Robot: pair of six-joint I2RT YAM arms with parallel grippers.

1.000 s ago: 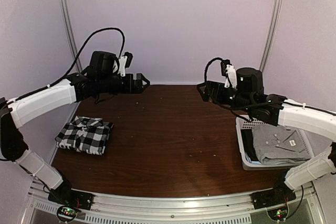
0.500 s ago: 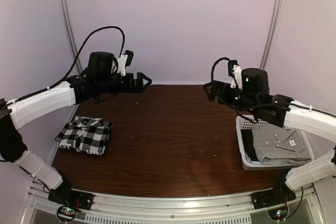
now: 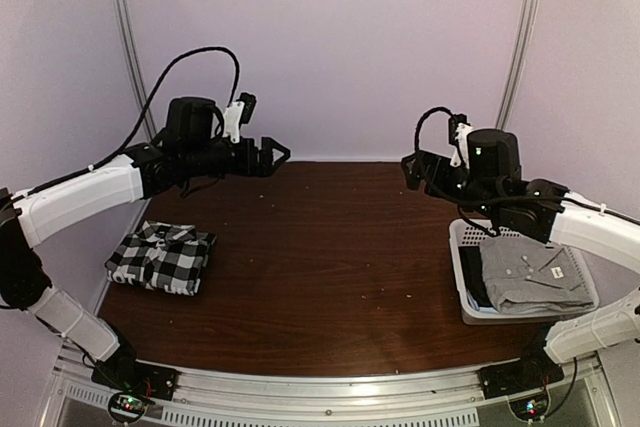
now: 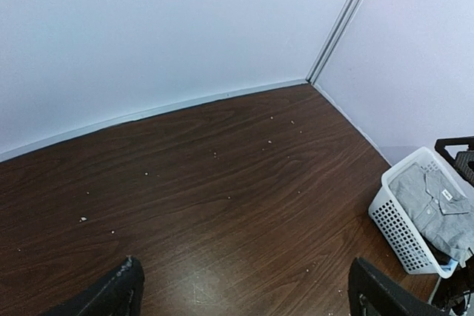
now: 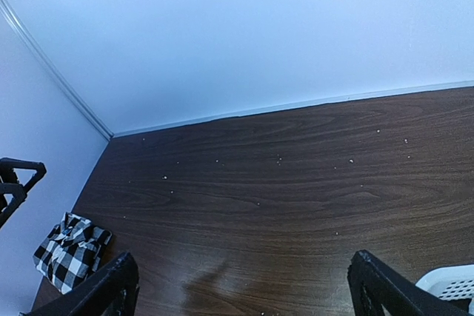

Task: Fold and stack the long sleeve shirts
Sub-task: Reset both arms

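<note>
A long sleeve shirt in black-and-white checks [image 3: 162, 258] lies folded on the left of the table, and it also shows small in the right wrist view [image 5: 69, 250]. A grey long sleeve shirt [image 3: 530, 275] lies folded in the white lattice basket [image 3: 462, 267] on the right; the left wrist view shows this grey shirt [image 4: 437, 209] too. My left gripper [image 3: 272, 154] hangs high over the back left, open and empty [image 4: 243, 275]. My right gripper [image 3: 410, 169] hovers high, just left of the basket's far end, open and empty [image 5: 243, 264].
The dark wood table [image 3: 330, 247] carries small white specks. Pale walls close it in at the back and both sides, with metal posts [image 3: 125, 37] in the corners. A metal rail [image 3: 330, 387] runs along the near edge between the arm bases.
My right arm has drawn back to the right, closer to the basket. My left gripper has edged slightly right. Both stay open, and the shirts have not moved.
</note>
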